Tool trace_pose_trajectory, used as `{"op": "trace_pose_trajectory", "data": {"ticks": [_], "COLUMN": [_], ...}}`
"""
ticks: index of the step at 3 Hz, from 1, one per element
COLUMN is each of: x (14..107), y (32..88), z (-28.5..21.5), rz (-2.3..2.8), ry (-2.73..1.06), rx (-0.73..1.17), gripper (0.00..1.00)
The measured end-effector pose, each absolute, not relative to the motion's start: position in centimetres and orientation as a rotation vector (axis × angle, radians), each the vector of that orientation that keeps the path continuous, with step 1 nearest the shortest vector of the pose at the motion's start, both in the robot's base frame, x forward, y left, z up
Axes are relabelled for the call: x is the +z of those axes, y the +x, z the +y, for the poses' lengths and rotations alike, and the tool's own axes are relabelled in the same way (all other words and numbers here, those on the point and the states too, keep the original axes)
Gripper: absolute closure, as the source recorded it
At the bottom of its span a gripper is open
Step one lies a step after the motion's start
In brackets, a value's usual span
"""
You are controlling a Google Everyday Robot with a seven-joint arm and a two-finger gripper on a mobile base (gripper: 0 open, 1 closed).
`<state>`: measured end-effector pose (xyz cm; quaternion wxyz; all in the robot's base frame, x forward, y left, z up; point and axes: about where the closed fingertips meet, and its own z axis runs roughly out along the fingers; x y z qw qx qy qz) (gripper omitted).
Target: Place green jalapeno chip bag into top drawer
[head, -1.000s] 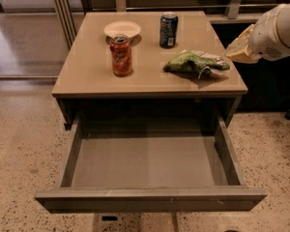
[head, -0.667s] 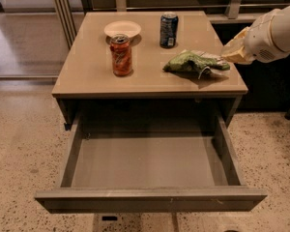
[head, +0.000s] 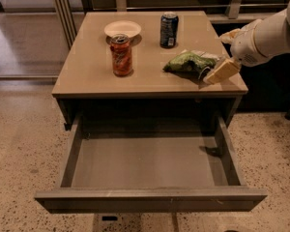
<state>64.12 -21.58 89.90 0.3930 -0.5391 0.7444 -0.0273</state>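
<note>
Hand [head: 216, 58], jaws apart, at right end of green jalapeno chip bag [head: 186, 62]; lettering unreadable.

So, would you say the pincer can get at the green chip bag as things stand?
Probably yes. The pincer hangs at the right end of the chip bag on the table, with nothing between them; the orange can, the dark can and the bowl stand apart from it.

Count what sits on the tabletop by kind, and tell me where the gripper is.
Cans: 2, an orange-red can and a blue can
Bowl: 1
Chip bag: 1
Total: 4
Gripper: beside the chip bag, low over the table.
</note>
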Motion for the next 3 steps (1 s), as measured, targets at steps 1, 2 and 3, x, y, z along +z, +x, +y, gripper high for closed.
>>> {"op": "trace_pose_trajectory", "data": {"ticks": [1, 2, 3], "x": [88.4, 86.7, 84.8], "y": [65.1, 66.3, 67.5], "z": [-21.2, -20.7, -20.2], "rz": [1.9, 1.896, 1.892], "ry": [-1.378, -1.392, -1.408], "rx": [-0.041, -0.017, 0.001], "gripper": [0.07, 0.1, 0.28]}}
